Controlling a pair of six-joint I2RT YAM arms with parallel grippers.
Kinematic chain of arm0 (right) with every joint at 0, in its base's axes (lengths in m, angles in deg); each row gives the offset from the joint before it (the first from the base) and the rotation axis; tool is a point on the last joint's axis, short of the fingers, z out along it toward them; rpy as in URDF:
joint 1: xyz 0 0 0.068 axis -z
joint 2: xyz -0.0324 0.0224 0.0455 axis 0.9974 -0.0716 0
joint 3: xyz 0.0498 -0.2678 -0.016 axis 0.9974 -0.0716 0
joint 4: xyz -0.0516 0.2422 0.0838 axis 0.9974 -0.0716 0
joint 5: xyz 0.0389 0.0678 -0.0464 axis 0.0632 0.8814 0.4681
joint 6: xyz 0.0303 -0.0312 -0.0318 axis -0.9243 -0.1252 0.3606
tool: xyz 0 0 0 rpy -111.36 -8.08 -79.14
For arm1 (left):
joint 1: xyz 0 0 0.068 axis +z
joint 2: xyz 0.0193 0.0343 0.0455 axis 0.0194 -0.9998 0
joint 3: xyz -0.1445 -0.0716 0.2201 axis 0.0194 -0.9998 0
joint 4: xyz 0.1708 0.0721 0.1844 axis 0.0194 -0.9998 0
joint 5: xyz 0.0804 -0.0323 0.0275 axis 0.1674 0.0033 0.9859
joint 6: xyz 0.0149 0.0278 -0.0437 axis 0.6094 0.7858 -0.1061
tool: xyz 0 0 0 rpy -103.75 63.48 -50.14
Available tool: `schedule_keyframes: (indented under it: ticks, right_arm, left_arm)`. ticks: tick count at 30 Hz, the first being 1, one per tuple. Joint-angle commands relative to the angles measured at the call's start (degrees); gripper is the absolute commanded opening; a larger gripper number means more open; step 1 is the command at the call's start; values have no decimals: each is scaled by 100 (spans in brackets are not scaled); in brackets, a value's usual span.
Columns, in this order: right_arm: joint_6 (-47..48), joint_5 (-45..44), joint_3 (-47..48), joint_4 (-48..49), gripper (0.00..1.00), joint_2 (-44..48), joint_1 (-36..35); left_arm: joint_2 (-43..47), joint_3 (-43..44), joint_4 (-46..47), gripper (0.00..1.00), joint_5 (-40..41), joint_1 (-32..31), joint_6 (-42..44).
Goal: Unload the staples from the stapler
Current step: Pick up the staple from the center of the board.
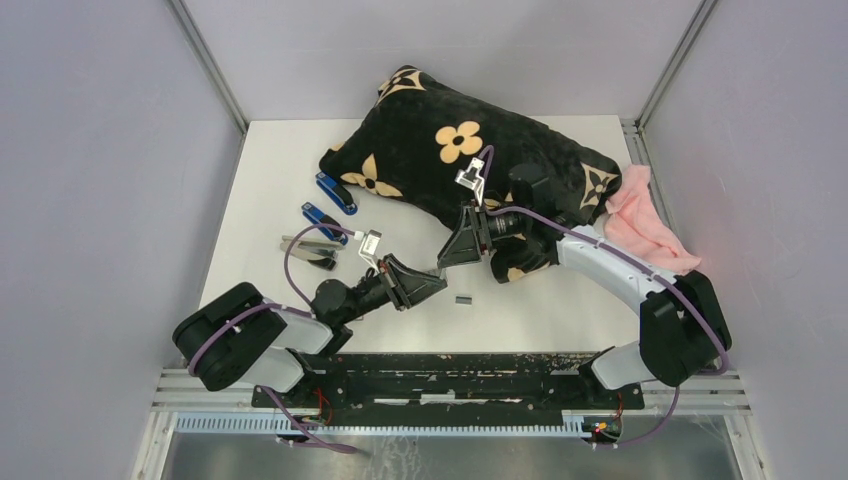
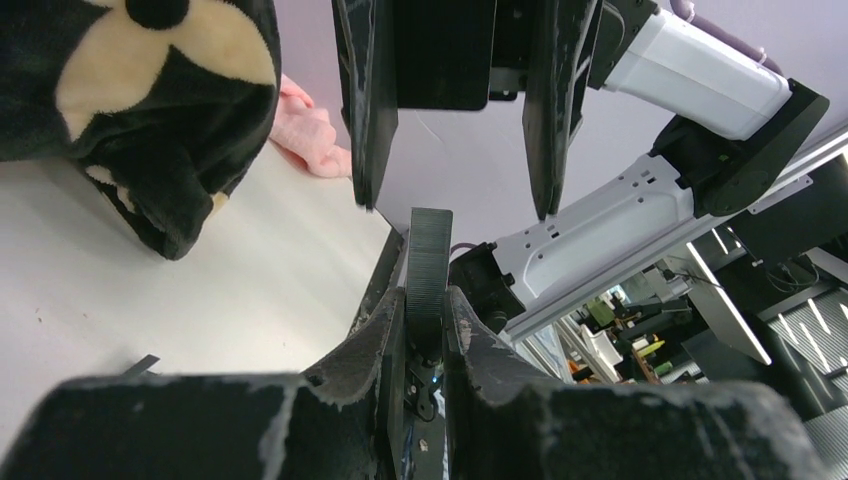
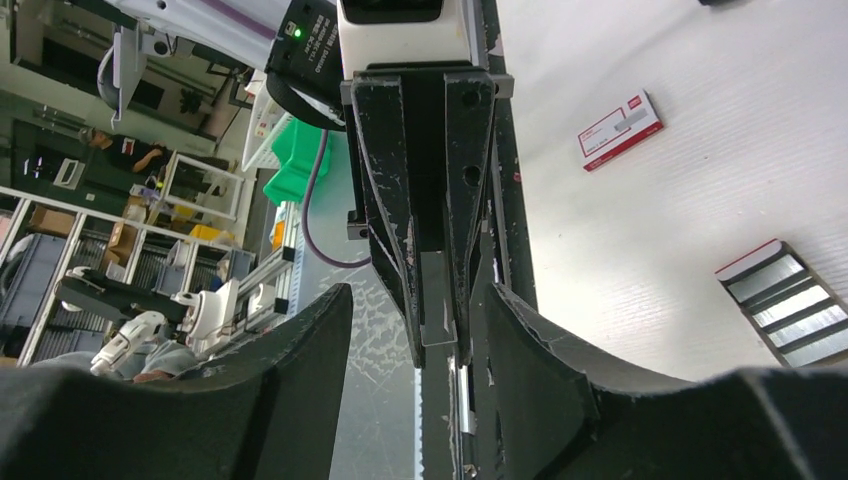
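Observation:
My left gripper (image 1: 432, 280) is shut on a short ridged grey strip of staples (image 2: 430, 250) that sticks out past its fingertips (image 2: 396, 310). My right gripper (image 1: 450, 255) faces it tip to tip, open, its two fingers (image 2: 365, 100) either side of the strip without touching it. In the right wrist view the left gripper (image 3: 437, 345) holds the strip (image 3: 437, 300) between my open right fingers (image 3: 300, 340). The silver-grey and black stapler (image 1: 310, 250) lies on the table behind the left arm. A red-edged tray of grey blocks lies on the table below the grippers.
Two blue staplers (image 1: 337, 193) lie above the grey one. A black flowered pillow (image 1: 450, 150) fills the back, with a pink cloth (image 1: 645, 215) at its right. A red-and-white box (image 3: 620, 130) and the red-edged tray of grey blocks (image 3: 785, 300) lie on the table.

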Motion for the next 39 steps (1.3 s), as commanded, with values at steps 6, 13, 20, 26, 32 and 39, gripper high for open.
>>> schedule_keyframes:
  ticks: [6,13,20,26,32,39]
  right_arm:
    - [307,197,128,-79,50,-53,-149]
    - [461,222,182,-220,41,-36,-150]
    - [655,186,251,-432,37,8,-140]
    - [639,182,274,-444,36,70,-77]
    - [610,182,276,-422,36,125,-15]
    - [573,183,265,-373,36,126,0]
  left_arm:
    - [139,193,1079,8,311,-23,-34]
    - [188,150,1078,8,329,-13,-47]
    - [207,122,1063,8,297,-14,-60]
    - [199,123,1025,8,256,-7,-67]
    - [162,122,1009,8,195,-18,-82]
    - [132,131,1006,8,164,-15,-92]
